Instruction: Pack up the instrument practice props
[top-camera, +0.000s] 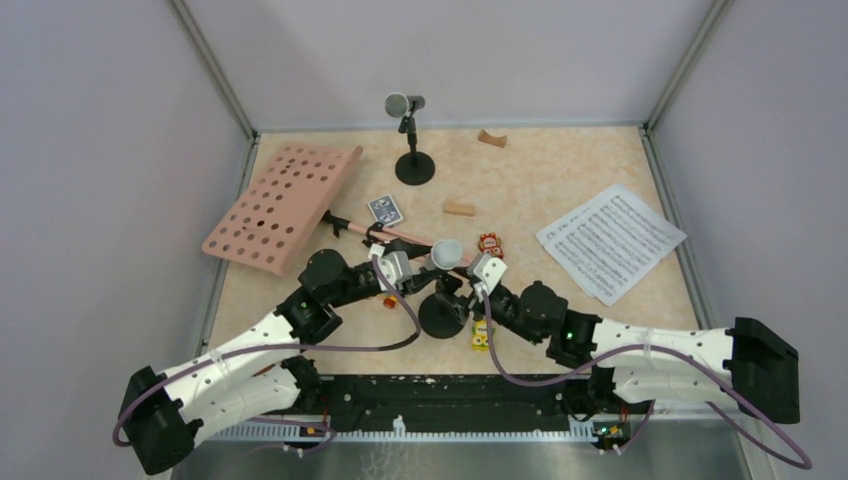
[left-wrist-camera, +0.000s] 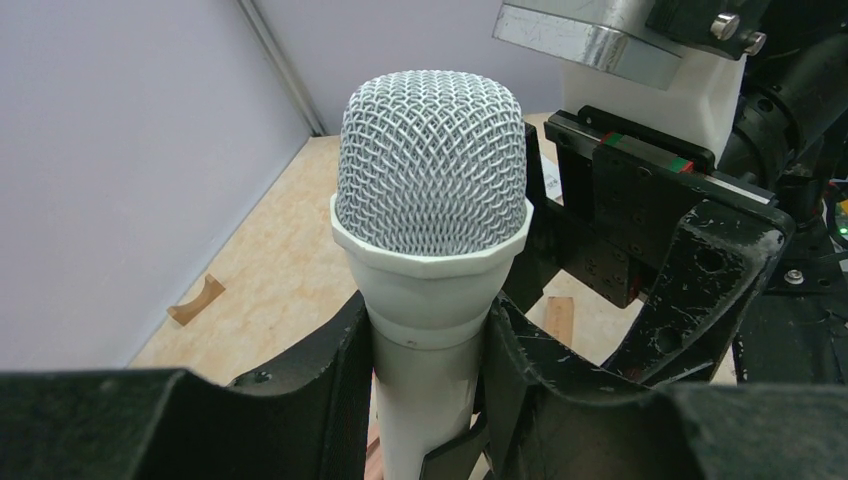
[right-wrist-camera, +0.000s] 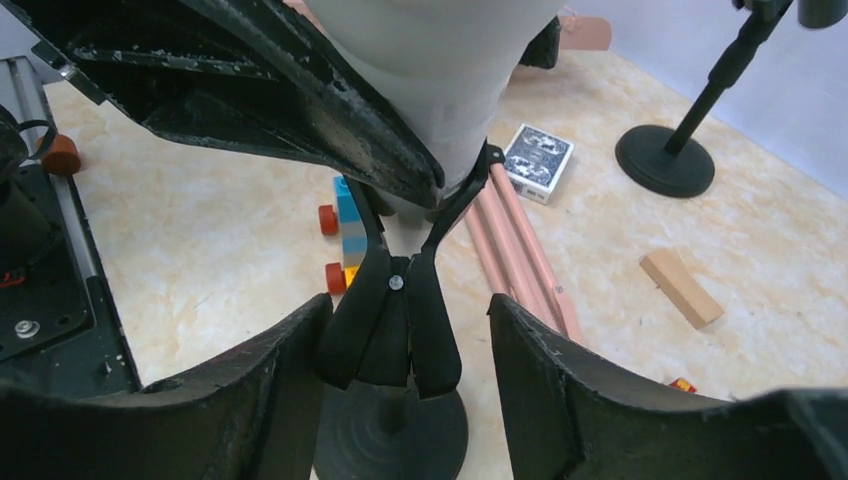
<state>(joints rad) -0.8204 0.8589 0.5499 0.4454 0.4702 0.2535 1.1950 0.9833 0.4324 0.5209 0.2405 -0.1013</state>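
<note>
A white microphone (left-wrist-camera: 432, 165) stands in the clip (right-wrist-camera: 390, 320) of a black round-based holder (top-camera: 443, 315) near the table's front. My left gripper (left-wrist-camera: 430, 340) is shut on the microphone's white body just below the mesh head. It also shows in the top view (top-camera: 425, 262). My right gripper (right-wrist-camera: 410, 340) is open, its fingers on either side of the clip's handles. A dark microphone (top-camera: 405, 103) sits in its holder (top-camera: 415, 167) at the back. The pink perforated desk (top-camera: 283, 205) lies at the left, with its pink legs (top-camera: 390, 233) beside it. Sheet music (top-camera: 610, 240) lies at the right.
A blue card box (top-camera: 385, 209) lies by the pink legs. Wooden blocks lie mid-table (top-camera: 459, 208) and at the back (top-camera: 491, 138). Small toys sit around the near holder (top-camera: 490, 243), (top-camera: 481, 333), (top-camera: 390, 300). Walls close in the table's left, back and right sides.
</note>
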